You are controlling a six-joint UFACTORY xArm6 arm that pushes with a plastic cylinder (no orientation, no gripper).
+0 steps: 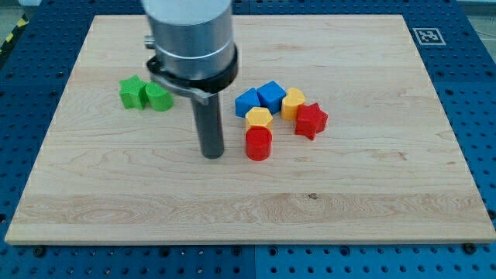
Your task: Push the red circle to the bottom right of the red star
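Resting on the worktop (93,194), our tip (211,154) sits just left of the red circle (258,144); the red star (311,120) lies up-right; no pincer shows.

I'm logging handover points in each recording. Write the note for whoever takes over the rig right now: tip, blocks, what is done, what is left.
Tip: my tip is down on the board, just to the view's left of the red circle; contact cannot be told.
Blocks: the red circle sits below a yellow block. The red star lies to the view's right and slightly above it.
Done: the circle is not yet at the star's bottom right; it is at its lower left.
Left: push the circle toward the view's right, passing under the star, probably without nudging the star.
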